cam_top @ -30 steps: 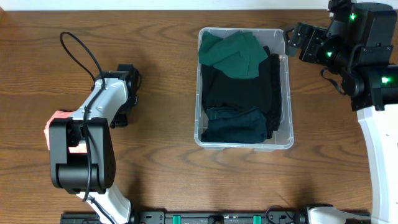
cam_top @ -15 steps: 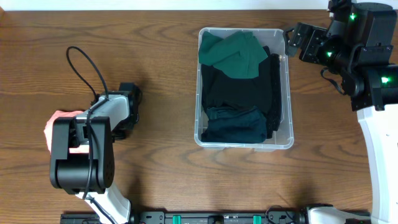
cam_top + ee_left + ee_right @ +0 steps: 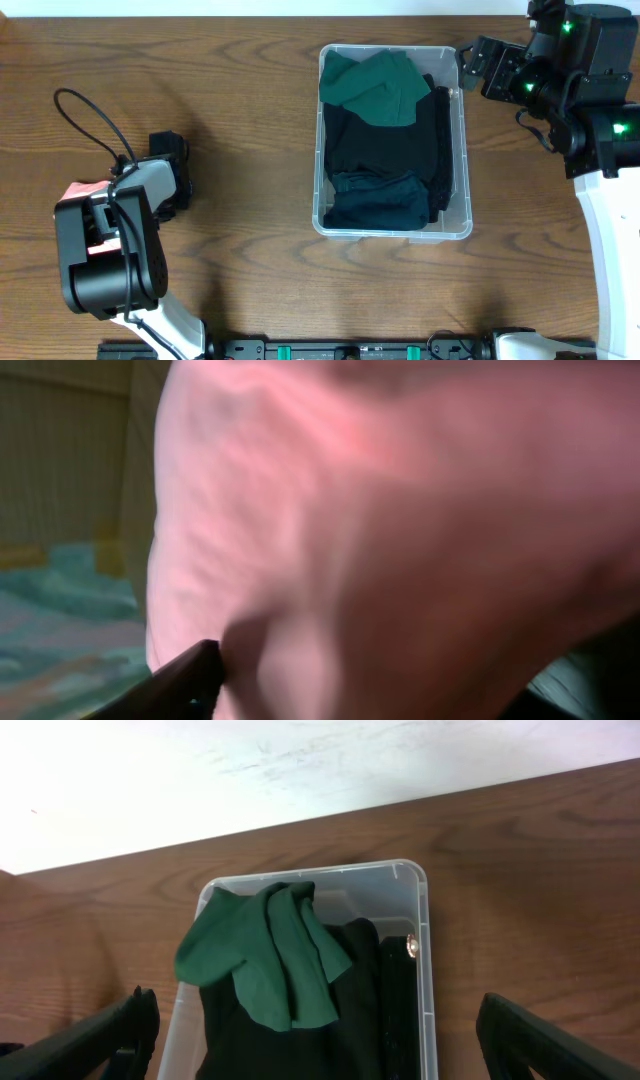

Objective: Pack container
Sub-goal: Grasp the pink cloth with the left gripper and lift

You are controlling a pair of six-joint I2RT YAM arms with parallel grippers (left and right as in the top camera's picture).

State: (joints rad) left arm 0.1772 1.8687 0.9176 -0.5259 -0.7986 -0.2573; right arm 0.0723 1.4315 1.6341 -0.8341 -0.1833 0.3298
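Note:
The clear container [image 3: 460, 150] stands right of the table's middle. It holds a green garment [image 3: 372, 85] at the far end, a black garment [image 3: 385, 140] in the middle and a dark teal one [image 3: 378, 200] at the near end. A pink garment [image 3: 82, 190] lies at the table's left edge, mostly hidden under my left arm. It fills the left wrist view [image 3: 400, 510], pressed close between the spread jaws of my left gripper [image 3: 360, 680]. My right gripper [image 3: 468, 62] is open and empty, above the container's far right corner [image 3: 418, 880].
The wooden table [image 3: 250, 90] runs to a white wall at the back. The right arm's body [image 3: 600, 120] stands at the far right. A black cable [image 3: 85, 110] loops up from the left arm. A rail [image 3: 350, 350] runs along the front edge.
My left arm has swung left, away from the container, and now sits over the pink garment. The right arm and the container have not moved.

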